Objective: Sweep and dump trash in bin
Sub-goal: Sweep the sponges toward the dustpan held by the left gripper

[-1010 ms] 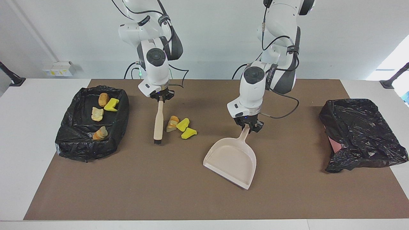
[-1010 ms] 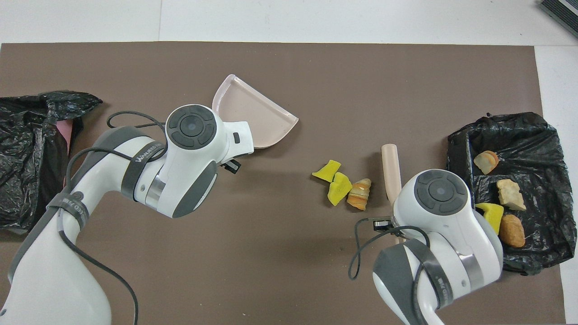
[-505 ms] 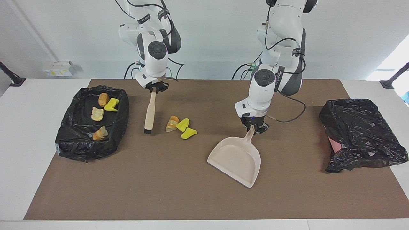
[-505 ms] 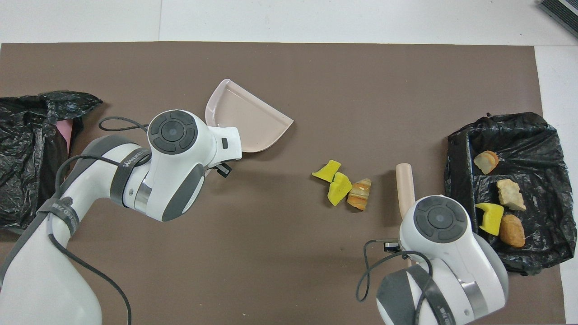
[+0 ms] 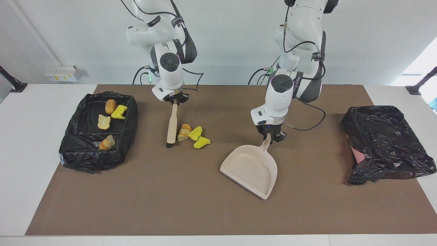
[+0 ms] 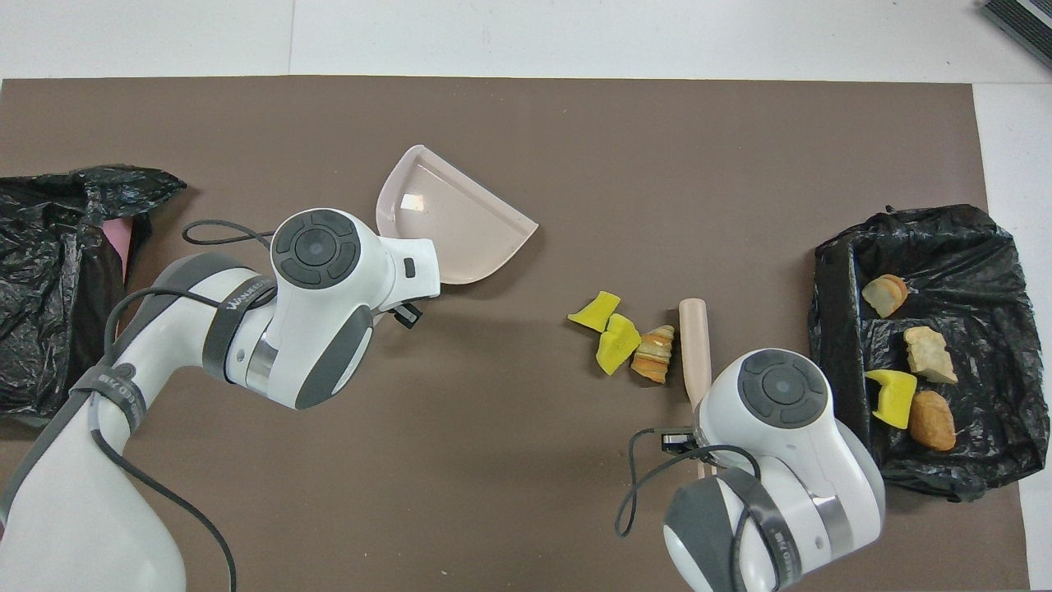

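Wooden brush (image 5: 171, 125), clenched in right claw (image 5: 174, 101), has swung back against three trash lumps (image 5: 193, 134) mid-table; left claw (image 5: 270, 137) grips dustpan (image 5: 251, 169), well apart. Sweep resumes.

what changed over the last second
The right gripper swung the brush away toward its own end of the table, then back, so it now sits against the three loose lumps. The left gripper drew the dustpan slightly toward the robots. The lumps, both grips and both bags stayed put.
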You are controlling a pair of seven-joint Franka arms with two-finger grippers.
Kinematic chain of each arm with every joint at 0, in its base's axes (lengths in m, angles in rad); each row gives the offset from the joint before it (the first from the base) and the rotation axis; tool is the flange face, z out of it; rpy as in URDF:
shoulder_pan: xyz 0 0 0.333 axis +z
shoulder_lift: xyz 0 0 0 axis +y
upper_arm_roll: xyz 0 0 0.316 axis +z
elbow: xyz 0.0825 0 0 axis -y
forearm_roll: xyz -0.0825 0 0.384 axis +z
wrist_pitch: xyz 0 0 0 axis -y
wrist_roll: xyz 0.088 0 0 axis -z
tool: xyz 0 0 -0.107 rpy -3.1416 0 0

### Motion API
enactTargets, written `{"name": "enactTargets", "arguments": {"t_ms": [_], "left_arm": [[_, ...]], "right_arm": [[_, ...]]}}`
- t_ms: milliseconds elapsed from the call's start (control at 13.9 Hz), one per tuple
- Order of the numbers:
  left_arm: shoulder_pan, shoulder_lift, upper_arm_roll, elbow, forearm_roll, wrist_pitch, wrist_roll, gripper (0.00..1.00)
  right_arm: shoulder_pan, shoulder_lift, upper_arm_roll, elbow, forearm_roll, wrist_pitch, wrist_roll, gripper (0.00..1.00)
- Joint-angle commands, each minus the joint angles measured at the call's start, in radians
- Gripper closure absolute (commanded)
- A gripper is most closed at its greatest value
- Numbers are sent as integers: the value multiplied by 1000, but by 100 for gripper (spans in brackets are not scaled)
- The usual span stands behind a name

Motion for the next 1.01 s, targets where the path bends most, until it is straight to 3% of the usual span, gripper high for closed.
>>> {"name": "enactTargets", "arguments": {"t_ms": [0,216,577,938], "left_arm": [[13,-36,3,-14,-14,-42,229,100],[49,-39,6,59,-14,-138,358,100],[92,-56,14,98,2,-228,789,100],[-17,-73,12,43,67,-154,802,100]], "right_arm": [[31,-1,3,3,28,14,19,100],[25,2,1,3,28,15,1,100],[-24,14,0,5,28,21,-40,100],[-8,57,4,3,31,78,-38,100]]}}
